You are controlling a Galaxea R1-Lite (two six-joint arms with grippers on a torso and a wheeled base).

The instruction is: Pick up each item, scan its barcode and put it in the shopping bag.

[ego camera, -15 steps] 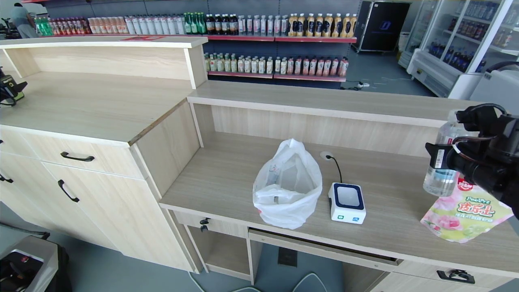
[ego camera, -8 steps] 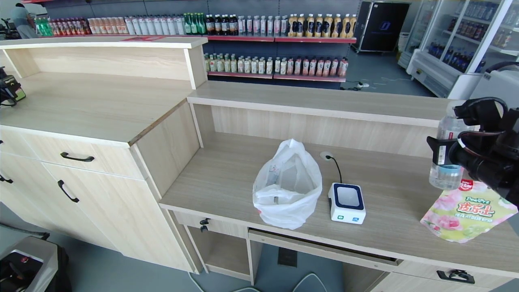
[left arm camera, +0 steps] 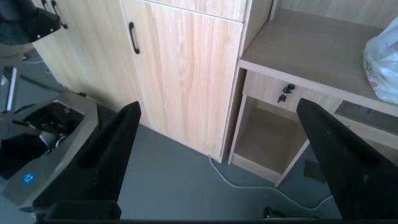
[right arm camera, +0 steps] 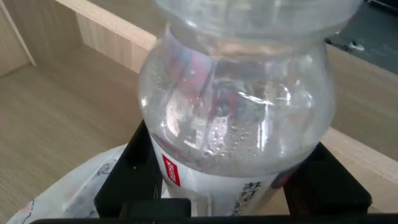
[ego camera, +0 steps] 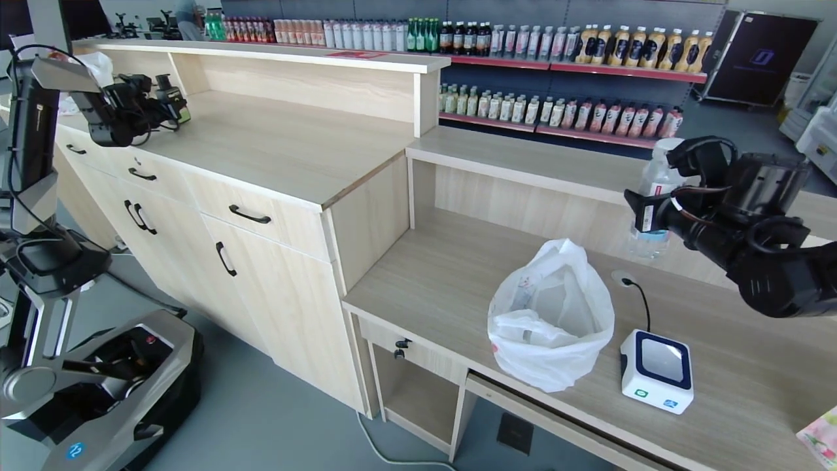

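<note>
My right gripper [ego camera: 656,210] is shut on a clear water bottle [ego camera: 654,190], held upright in the air over the desk, behind and to the right of the white shopping bag [ego camera: 552,320]. In the right wrist view the bottle [right arm camera: 236,118] sits between black fingers [right arm camera: 140,171], with the bag [right arm camera: 74,190] below. The white barcode scanner [ego camera: 657,371] stands right of the bag. A pink-green snack pouch [ego camera: 820,435] lies at the desk's right front. My left gripper [ego camera: 171,104] hovers in front of the counters, out of the head view; its fingers [left arm camera: 109,155] stand wide apart, empty.
The low desk [ego camera: 444,275] lies beside a taller counter [ego camera: 274,144] with drawers on its left. A raised ledge [ego camera: 523,160] runs behind the desk. The scanner's cable [ego camera: 639,294] goes to a hole behind it. Shelves of drinks [ego camera: 556,111] stand farther back.
The whole head picture has shifted, so the camera moved. The right gripper already held the bottle in the air near the pouch and carried it up and closer to the bag.
</note>
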